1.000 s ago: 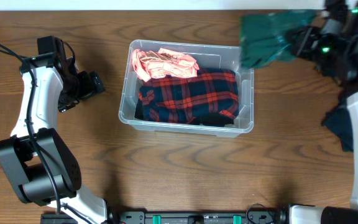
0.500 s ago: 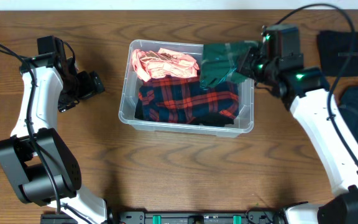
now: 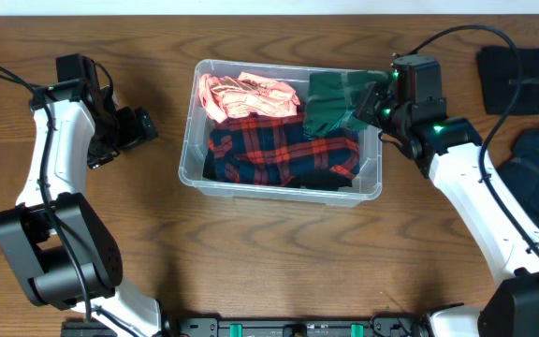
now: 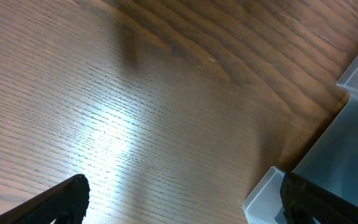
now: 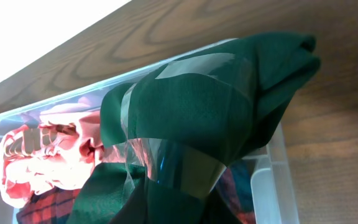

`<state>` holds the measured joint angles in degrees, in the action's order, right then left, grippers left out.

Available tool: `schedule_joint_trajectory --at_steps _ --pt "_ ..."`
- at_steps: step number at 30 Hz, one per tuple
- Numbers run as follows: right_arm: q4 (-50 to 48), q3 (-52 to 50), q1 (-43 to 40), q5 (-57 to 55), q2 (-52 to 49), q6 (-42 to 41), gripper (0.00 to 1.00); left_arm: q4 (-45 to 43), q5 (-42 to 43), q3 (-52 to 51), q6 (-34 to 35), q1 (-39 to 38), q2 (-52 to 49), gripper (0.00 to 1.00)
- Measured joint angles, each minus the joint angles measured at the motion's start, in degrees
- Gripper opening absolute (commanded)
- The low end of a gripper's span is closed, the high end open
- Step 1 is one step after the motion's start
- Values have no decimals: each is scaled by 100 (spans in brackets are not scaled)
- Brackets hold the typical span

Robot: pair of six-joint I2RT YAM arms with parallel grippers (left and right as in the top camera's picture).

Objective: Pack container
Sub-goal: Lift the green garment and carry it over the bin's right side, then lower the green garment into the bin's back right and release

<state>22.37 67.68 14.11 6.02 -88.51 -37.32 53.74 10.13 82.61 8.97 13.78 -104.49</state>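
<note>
Cloth, dark green, limp and light point(image 3: 327, 103), droops from the right gripper's point(image 3: 371, 101) clench over the clear rectangular plastic container's point(image 3: 187, 168) far-right corner; bunched folds likely grip best. Left gripper point(image 3: 146, 126) gapes empty.

A bunched dark green cloth point(image 5: 229, 106) hangs over the clear container point(image 5: 273, 186) holding a pink garment point(image 5: 48, 155), with the wooden surface point(image 5: 347, 162) beyond.

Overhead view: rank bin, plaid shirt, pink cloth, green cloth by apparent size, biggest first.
1. bin
2. plaid shirt
3. pink cloth and green cloth: about alike; the green one is held up in the right pincer, nearer the camera, so unranked.
</note>
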Motion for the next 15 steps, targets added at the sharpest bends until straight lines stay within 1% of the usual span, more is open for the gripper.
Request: schedule_joint_trajectory --at_steps 1,2,4,5,10,15 --pt "-44 0 0 24 0 42 17 0 0 0 0 0 0 98" --pt "-118 -2 0 90 0 114 26 0 0 0 0 0 0 98" --pt "-219 0 0 190 0 234 49 0 0 0 0 0 0 98" --pt "-249 -2 0 234 2 273 57 0 0 0 0 0 0 98" --pt "-205 0 0 514 2 603 65 0 0 0 0 0 0 98" --pt "-195 0 0 686 2 1261 66 0 0 0 0 0 0 98"
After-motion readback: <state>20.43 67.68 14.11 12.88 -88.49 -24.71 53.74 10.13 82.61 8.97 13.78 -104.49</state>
